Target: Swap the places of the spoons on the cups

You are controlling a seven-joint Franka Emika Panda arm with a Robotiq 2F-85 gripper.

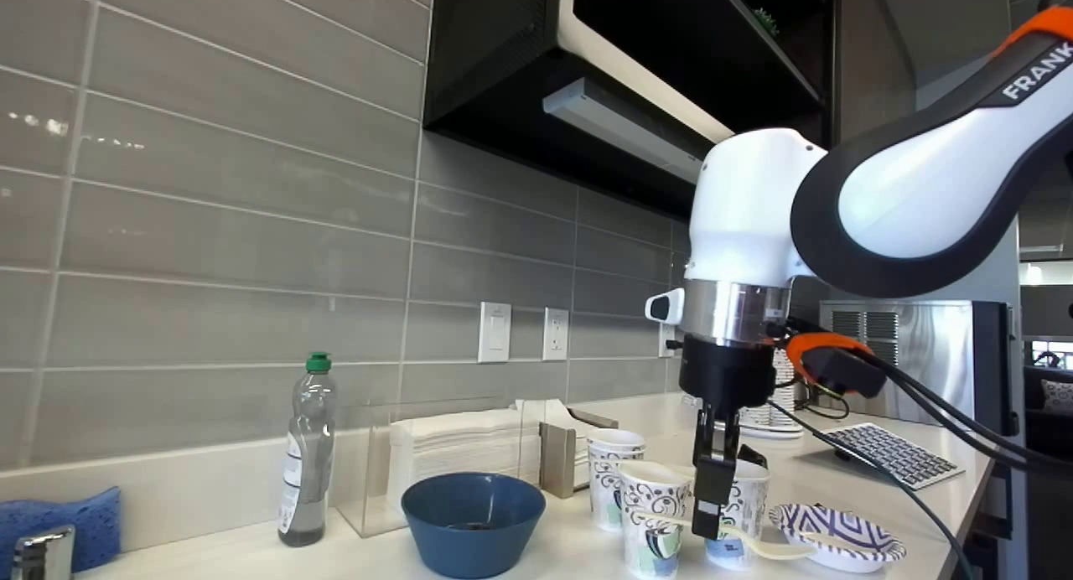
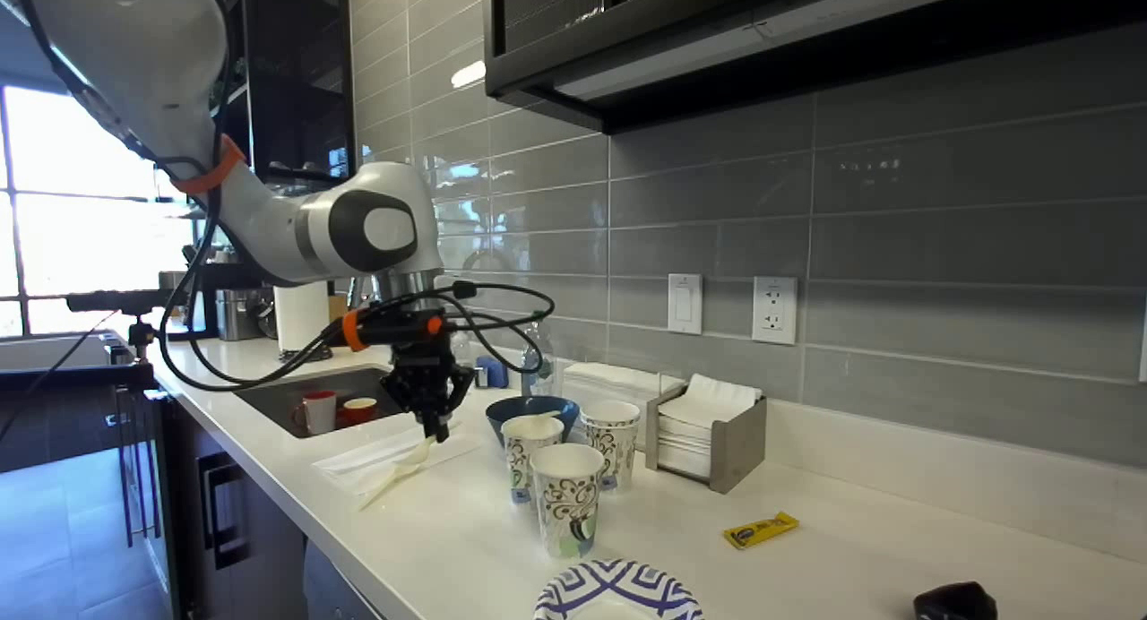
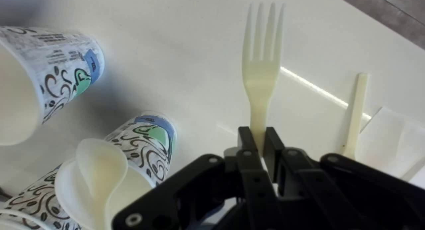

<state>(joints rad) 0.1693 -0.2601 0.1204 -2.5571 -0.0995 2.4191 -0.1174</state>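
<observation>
The end effector [image 3: 261, 138] pinches a fork [image 3: 261, 72] over the table [image 3: 186, 70]. Beside it, a spoon [image 3: 103, 172] rests on one cup [image 3: 149, 145]; farther out, another cup [image 3: 68, 58] has a bare rim. The swap seems unfinished: fork unplaced, spoon probably awaiting transfer.

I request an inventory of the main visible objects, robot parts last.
Paper cups: at least three, printed white, countertop
Spoon: one, cream, across one cup's mouth
Fork: one, cream, above countertop
Utensil handle: one, cream, countertop
Bowl: one, blue, beside cups
Dish: one, white-purple, countertop
Bottle: one, clear, countertop
Sponge: one, blue, countertop
Packet: one, yellow, countertop
Napkin stacks: two, white, in holders
Mugs: two, red-white, sink
Gripper: one, black, clamping fork
Arm: one, white-black, above countertop
</observation>
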